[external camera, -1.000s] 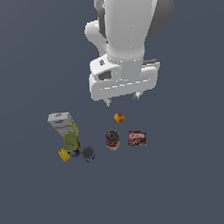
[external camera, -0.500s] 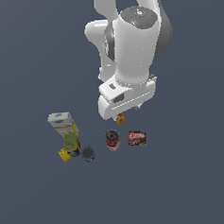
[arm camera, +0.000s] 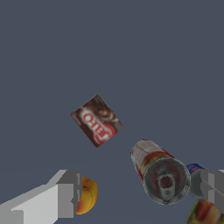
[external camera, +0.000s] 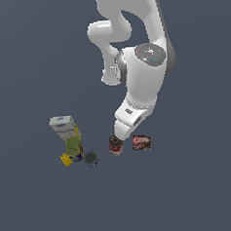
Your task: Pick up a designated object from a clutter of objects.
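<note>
Brown box (external camera: 141,142) lies flat on the table (external camera: 191,190), lettering up, just beside the red-white can (external camera: 115,145), on the exterior view's right of it; not touching the jaws. Wrist view: same box (arm camera: 96,120) lies apart from the can (arm camera: 159,172), w/ bare table between. Robot arm (external camera: 139,76) is bent low over the clutter; gripper (arm camera: 140,192) hangs above the can, jaws spread apart, nothing between the fingers (arm camera: 65,194). Round red-yellow fruit (arm camera: 86,195) peeks out just behind one finger. On the exterior view's left, well apart from the box: white-blue carton (external camera: 63,126), greenish can (external camera: 73,146), yellow box (external camera: 66,160), dark grey can (external camera: 91,158), all bunched close.
</note>
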Tool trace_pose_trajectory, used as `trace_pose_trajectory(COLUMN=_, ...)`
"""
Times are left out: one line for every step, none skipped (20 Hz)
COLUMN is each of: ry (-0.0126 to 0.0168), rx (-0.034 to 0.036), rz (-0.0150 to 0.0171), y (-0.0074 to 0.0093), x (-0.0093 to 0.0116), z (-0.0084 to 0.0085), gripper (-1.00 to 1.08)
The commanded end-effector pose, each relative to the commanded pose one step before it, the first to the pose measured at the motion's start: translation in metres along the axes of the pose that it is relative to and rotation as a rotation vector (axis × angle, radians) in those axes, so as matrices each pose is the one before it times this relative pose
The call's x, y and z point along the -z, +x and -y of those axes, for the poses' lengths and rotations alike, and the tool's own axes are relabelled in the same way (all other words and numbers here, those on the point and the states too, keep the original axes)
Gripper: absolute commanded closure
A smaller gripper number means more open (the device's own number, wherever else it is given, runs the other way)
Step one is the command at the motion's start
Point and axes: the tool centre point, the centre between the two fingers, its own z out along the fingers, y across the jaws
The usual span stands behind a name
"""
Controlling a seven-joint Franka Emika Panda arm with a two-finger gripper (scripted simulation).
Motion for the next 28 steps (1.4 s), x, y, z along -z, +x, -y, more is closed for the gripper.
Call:
trace_pose_trajectory(ry=0.00103, rx=0.0824, rz=-0.00073, y=0.00453, x=-0.01574, z=0.00419, gripper=-0.92)
trace_pose_trajectory(ry=0.00072, rx=0.03224, rz=-0.00042, y=0.00183, x=-0.00622, z=0.00169, gripper=-0.92)
trace_pose_trajectory(ry=0.00081, rx=0.03225, rz=-0.00057, y=0.00185, x=-0.00621, z=0.00172, gripper=-0.92)
trace_pose_trajectory(ry=0.00091, rx=0.03226, rz=-0.00072, y=0.00187, x=-0.0062, z=0.00175, gripper=-0.92)
trace_pose_trajectory(ry=0.00099, rx=0.03227, rz=-0.00088, y=0.0019, x=-0.00619, z=0.00177, gripper=-0.92)
trace_pose_trajectory(ry=0.00106, rx=0.03227, rz=-0.00105, y=0.00193, x=-0.00618, z=0.0018, gripper=-0.92)
trace_pose_trajectory(ry=0.00113, rx=0.03227, rz=-0.00122, y=0.00196, x=-0.00617, z=0.00183, gripper=-0.92)
trace_pose_trajectory(ry=0.00119, rx=0.03226, rz=-0.00139, y=0.00199, x=-0.00616, z=0.00185, gripper=-0.92)
trace_pose_trajectory(ry=0.00122, rx=0.03185, rz=-0.00155, y=0.002, x=-0.00606, z=0.00185, gripper=-0.92)
trace_pose_trajectory(ry=0.0012, rx=0.03029, rz=-0.00164, y=0.00193, x=-0.00576, z=0.00177, gripper=-0.92)
trace_pose_trajectory(ry=0.00116, rx=0.02866, rz=-0.0017, y=0.00187, x=-0.00543, z=0.0017, gripper=-0.92)
trace_pose_trajectory(ry=0.00111, rx=0.02699, rz=-0.00174, y=0.00179, x=-0.00511, z=0.00161, gripper=-0.92)
trace_pose_trajectory(ry=0.00105, rx=0.02535, rz=-0.00176, y=0.00171, x=-0.00479, z=0.00152, gripper=-0.92)
trace_pose_trajectory(ry=0.00099, rx=0.02372, rz=-0.00175, y=0.00163, x=-0.00447, z=0.00144, gripper=-0.92)
trace_pose_trajectory(ry=0.00092, rx=0.02205, rz=-0.00173, y=0.00154, x=-0.00415, z=0.00134, gripper=-0.92)
trace_pose_trajectory(ry=0.00085, rx=0.02042, rz=-0.00168, y=0.00145, x=-0.00384, z=0.00125, gripper=-0.92)
trace_pose_trajectory(ry=0.00078, rx=0.01876, rz=-0.00161, y=0.00134, x=-0.00353, z=0.00115, gripper=-0.92)
trace_pose_trajectory(ry=0.00071, rx=0.01714, rz=-0.00153, y=0.00125, x=-0.00321, z=0.00105, gripper=-0.92)
trace_pose_trajectory(ry=0.00064, rx=0.0155, rz=-0.00144, y=0.00115, x=-0.0029, z=0.00096, gripper=-0.92)
trace_pose_trajectory(ry=0.00056, rx=0.01386, rz=-0.00132, y=0.00103, x=-0.00259, z=0.00086, gripper=-0.92)
trace_pose_trajectory(ry=0.00049, rx=0.01221, rz=-0.0012, y=0.00091, x=-0.00228, z=0.00075, gripper=-0.92)
trace_pose_trajectory(ry=0.00042, rx=0.01059, rz=-0.00106, y=0.00081, x=-0.00198, z=0.00066, gripper=-0.92)
trace_pose_trajectory(ry=0.00035, rx=0.00895, rz=-0.00091, y=0.00068, x=-0.00167, z=0.00055, gripper=-0.92)
trace_pose_trajectory(ry=0.00029, rx=0.00733, rz=-0.00076, y=0.00057, x=-0.00137, z=0.00045, gripper=-0.92)
trace_pose_trajectory(ry=0.00022, rx=0.0057, rz=-0.0006, y=0.00044, x=-0.00106, z=0.00035, gripper=-0.92)
trace_pose_trajectory(ry=0.00016, rx=0.00406, rz=-0.00043, y=0.00031, x=-0.00076, z=0.00025, gripper=-0.92)
trace_pose_trajectory(ry=0.0001, rx=0.00247, rz=-0.00026, y=0.00021, x=-0.00045, z=0.00016, gripper=-0.92)
trace_pose_trajectory(ry=0.00003, rx=0.00069, rz=-0.00007, y=0.0, x=-0.00015, z=0.00002, gripper=-0.92)
